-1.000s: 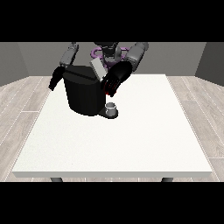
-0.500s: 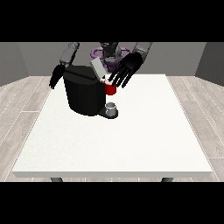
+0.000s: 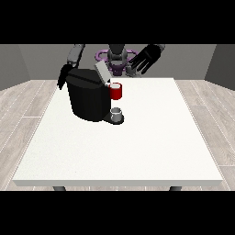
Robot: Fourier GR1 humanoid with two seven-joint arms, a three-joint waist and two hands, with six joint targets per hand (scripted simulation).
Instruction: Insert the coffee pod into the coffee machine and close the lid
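Observation:
The black coffee machine (image 3: 88, 98) stands on the left half of the white table (image 3: 151, 147). Its grey lid (image 3: 101, 72) is tilted up and open. A red thing at the machine (image 3: 116, 91) shows at the machine's front, just under the lid. A small grey thing (image 3: 117, 113) rests on the machine's base below it. The hand at the view's right (image 3: 144, 58) hovers above the table's far edge with its fingers spread, holding nothing. The hand at the view's left (image 3: 62, 79) hangs beside the machine's far left corner, partly hidden.
The robot's torso (image 3: 117, 57) stands behind the far edge of the table. Grey walls and a wooden floor surround the table.
The hand at the view's right has lifted away from the machine's front, up and to the right, uncovering the red thing. The hand at the view's left has barely moved.

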